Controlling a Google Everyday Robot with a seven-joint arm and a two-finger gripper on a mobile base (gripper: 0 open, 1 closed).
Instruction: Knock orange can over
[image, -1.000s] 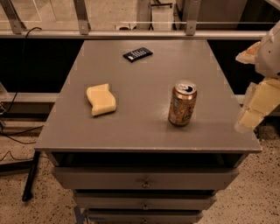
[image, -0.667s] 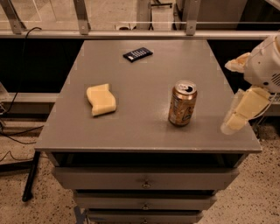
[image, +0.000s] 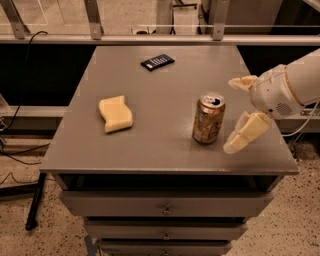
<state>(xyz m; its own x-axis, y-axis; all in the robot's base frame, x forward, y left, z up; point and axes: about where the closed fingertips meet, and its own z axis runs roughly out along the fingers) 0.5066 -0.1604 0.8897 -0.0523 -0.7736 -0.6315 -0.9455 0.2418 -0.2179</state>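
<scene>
The orange can (image: 208, 118) stands upright on the grey table (image: 150, 145), right of centre, its silver top and pull tab showing. My gripper (image: 235, 113) comes in from the right, just right of the can and apart from it. Its two pale fingers are spread wide: one fingertip (image: 239, 83) is level with the can's top, the other (image: 235, 144) is low near the can's base. The gripper holds nothing.
A pale yellow sponge block (image: 116, 113) lies on the left half of the table. A small black remote-like device (image: 157, 62) lies near the far edge. Drawers sit under the tabletop. A metal railing runs behind the table.
My gripper has moved left across the table's right edge and now sits close beside the can. The can, sponge and black device have not moved.
</scene>
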